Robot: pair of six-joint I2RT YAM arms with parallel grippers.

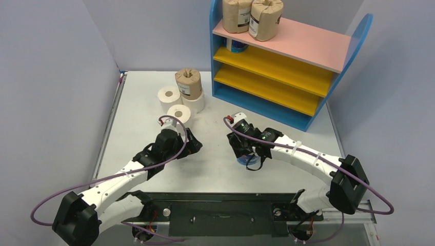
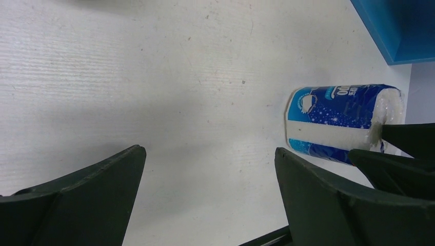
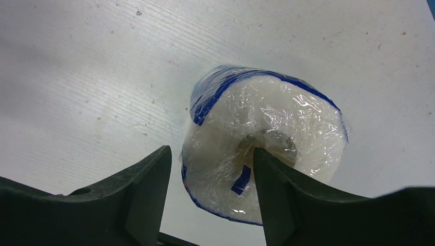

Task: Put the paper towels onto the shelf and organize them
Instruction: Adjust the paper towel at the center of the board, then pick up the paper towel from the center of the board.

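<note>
A blue-and-white wrapped paper towel roll [image 3: 267, 128] stands upright on the table [image 1: 215, 169], also seen in the left wrist view as the roll [image 2: 333, 120]. My right gripper [image 3: 210, 149] straddles its wall, one finger at the core hole and the other outside it with a thin gap, and it is closing. My left gripper [image 2: 209, 148] stands wide open over bare table, left of that roll. The shelf [image 1: 287, 66] carries two brown rolls [image 1: 251, 18] on its pink top board, and a blue-and-white roll [image 1: 235, 46] sits on the yellow board below.
A cluster of rolls stands at the back of the table: a brown roll [image 1: 188, 82] stacked on a white one, with two more white rolls [image 1: 169, 96] [image 1: 178, 114] beside it. Grey walls close in the table's left and right sides.
</note>
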